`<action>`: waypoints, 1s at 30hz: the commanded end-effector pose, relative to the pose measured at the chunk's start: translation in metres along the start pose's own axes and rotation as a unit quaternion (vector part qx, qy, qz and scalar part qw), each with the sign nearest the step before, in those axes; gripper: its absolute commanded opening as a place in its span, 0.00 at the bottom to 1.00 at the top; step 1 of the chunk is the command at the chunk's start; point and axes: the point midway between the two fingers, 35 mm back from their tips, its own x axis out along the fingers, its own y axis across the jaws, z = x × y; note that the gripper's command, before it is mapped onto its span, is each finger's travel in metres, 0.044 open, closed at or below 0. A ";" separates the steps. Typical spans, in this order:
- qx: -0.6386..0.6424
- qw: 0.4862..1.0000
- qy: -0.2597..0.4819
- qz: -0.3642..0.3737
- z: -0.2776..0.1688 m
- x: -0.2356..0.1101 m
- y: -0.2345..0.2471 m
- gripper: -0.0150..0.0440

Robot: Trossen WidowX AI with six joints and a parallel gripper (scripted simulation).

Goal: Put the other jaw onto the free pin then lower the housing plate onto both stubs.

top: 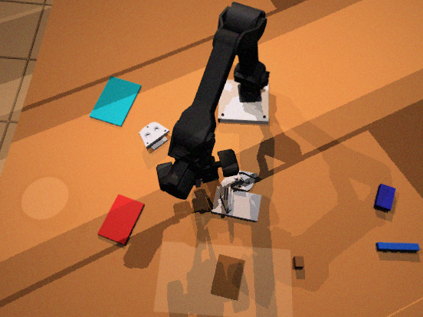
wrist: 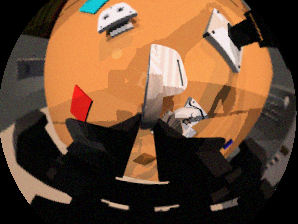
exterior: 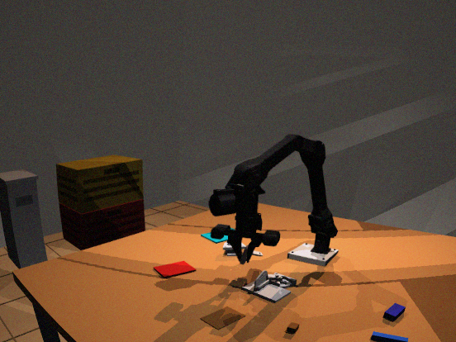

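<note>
My gripper (exterior: 244, 260) (wrist: 147, 117) is shut on a white jaw (wrist: 166, 75), which sticks out from the fingertips in the wrist view. The arm hides most of this jaw in the top view. The tips hang above the table, a little to the side of the fixture. The fixture has a pale flat base (top: 247, 207) (exterior: 273, 292), an upright grey piece (top: 227, 197) (exterior: 261, 282) and a grey mechanism (top: 245, 181) (exterior: 285, 281) (wrist: 191, 111). The pins are too small to tell apart. The white housing plate (top: 154, 132) (exterior: 228, 248) (wrist: 117, 16), with two round holes, lies apart, nearer the cyan tile.
A red tile (top: 122, 219) (exterior: 174, 269) (wrist: 80, 103) and a cyan tile (top: 116, 101) lie on one side. A brown tile (top: 228, 277) (exterior: 223, 317), a small brown cube (top: 298, 262), a dark blue block (top: 385, 197) and a blue bar (top: 398, 246) lie around the fixture. The arm stands on a white base (top: 242, 112).
</note>
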 end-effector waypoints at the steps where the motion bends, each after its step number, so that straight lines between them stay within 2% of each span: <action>1: 0.001 1.000 -0.002 -0.002 0.001 0.007 -0.001 0.32; 27: 0.001 1.000 -0.002 -0.002 0.003 0.047 -0.003 0.32; 30: 0.001 1.000 -0.002 -0.002 0.003 0.047 -0.003 0.45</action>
